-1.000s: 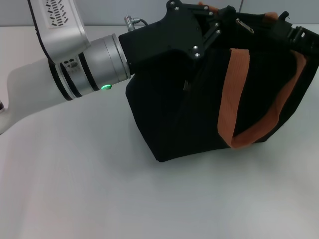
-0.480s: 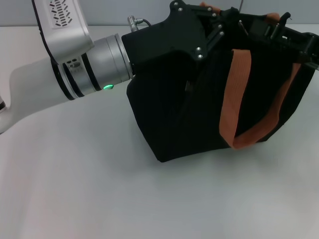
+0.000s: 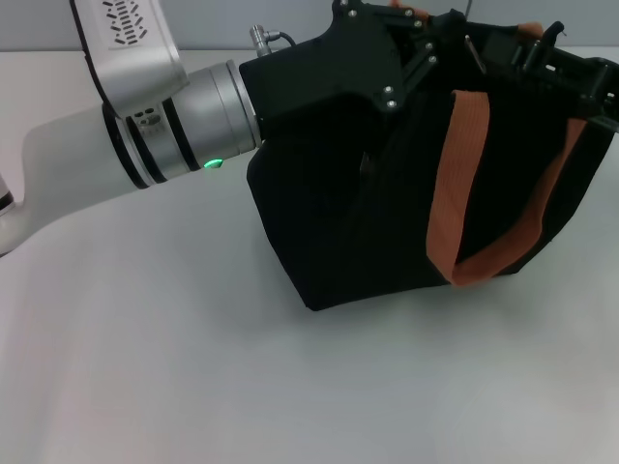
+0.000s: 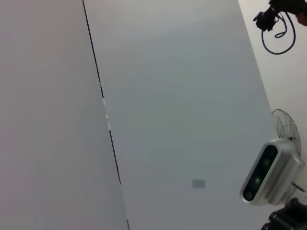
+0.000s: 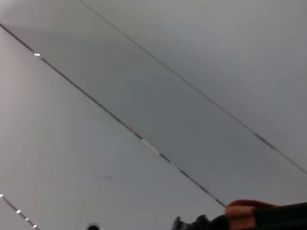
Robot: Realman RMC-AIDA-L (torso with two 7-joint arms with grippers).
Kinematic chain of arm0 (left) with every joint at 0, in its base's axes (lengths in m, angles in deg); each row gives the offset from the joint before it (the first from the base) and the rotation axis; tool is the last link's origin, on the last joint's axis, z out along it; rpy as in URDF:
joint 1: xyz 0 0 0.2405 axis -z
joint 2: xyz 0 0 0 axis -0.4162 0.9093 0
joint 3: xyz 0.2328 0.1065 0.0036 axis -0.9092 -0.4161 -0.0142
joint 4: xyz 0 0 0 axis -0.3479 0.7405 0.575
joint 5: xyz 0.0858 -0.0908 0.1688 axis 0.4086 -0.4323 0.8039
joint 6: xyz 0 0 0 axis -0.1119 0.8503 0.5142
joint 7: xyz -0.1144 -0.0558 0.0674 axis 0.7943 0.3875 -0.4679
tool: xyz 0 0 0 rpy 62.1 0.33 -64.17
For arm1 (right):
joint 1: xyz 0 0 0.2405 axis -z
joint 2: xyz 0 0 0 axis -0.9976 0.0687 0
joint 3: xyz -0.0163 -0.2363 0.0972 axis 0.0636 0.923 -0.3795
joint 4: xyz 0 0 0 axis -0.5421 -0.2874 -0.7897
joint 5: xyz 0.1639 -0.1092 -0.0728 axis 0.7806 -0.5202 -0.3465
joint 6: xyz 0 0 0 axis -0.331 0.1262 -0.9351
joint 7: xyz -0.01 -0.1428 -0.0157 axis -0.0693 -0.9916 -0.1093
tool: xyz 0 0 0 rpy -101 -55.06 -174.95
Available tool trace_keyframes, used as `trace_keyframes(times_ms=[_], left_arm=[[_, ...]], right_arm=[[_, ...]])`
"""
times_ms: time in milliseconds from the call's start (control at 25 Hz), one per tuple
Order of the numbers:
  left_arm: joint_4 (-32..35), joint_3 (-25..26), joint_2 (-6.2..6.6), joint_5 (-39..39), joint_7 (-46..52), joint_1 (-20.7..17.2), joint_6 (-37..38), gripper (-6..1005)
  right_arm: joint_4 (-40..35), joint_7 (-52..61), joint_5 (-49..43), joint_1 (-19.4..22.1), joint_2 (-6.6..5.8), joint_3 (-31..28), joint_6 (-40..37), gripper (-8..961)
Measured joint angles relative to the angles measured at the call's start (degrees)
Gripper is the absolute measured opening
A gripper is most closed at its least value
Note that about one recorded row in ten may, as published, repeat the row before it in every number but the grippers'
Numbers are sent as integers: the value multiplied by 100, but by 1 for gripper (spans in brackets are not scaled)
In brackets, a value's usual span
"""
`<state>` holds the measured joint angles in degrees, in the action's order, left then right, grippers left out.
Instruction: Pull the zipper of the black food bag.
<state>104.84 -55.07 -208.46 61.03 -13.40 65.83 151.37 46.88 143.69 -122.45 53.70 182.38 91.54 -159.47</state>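
Black fabric fills the scene from 12 to 3 o'clock: the black food bag [image 3: 387,213] stands upright on the pale desk [image 3: 193,367], an orange strap handle [image 3: 464,184] looping down its near face. At 12 o'clock the left hand [image 3: 411,48] presses against the bag's top corner, probably to steady the fabric so the track can run; I cannot tell whether its fingers are apart or together. At 2 o'clock the right hand [image 3: 542,58] sits along the top edge beside the zipper [image 3: 471,50], a silver tab; its grip cannot be made out either. Nothing of the bag's contents shows from here.
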Motion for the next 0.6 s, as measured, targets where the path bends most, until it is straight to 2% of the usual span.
trace_keyframes(times_ms=[480,600], left_arm=[[8,0,0,4,0,7,-28,30],[8,0,0,7,-2,7,-29,30]], right_arm=[[36,242,-30,-53,-40,56,5,568],[24,608,-316,-110,-90,58,41,567]])
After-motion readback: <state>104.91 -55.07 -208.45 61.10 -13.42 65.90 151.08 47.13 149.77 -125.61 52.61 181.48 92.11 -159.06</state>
